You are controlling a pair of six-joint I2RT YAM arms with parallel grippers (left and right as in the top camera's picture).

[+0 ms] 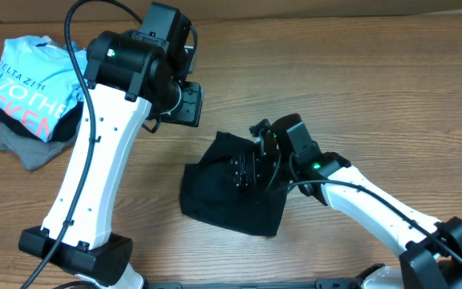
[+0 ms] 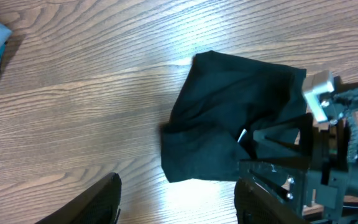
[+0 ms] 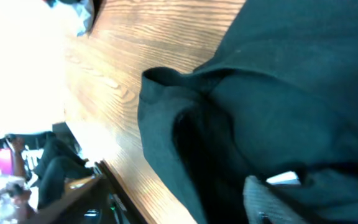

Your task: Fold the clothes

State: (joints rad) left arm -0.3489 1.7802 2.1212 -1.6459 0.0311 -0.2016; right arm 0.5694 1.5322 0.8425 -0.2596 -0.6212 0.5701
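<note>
Your black T-shirt point(image 1: 229, 191) lies bunched in a rough square on the surface point(image 1: 375, 88), in the middle and toward the near edge. Your right claw point(image 1: 247, 171) hovers above its upper right part, next to the small white tag point(image 2: 242, 135). Its fingers are open over the dark folds and have not pinched any cloth yet. Your left claw point(image 1: 184, 103) hangs above bare wood just beyond the shirt's far left corner, its fingers apart with nothing between them.

At the far left corner a light blue T-shirt point(image 1: 30, 76) with lettering sits on a grey garment point(image 1: 24, 146), well apart from the black one. The white left arm point(image 1: 95, 177) slants between that pile and the shirt. Bare wood shows to the right of the shirt and behind it, up to the far edge.
</note>
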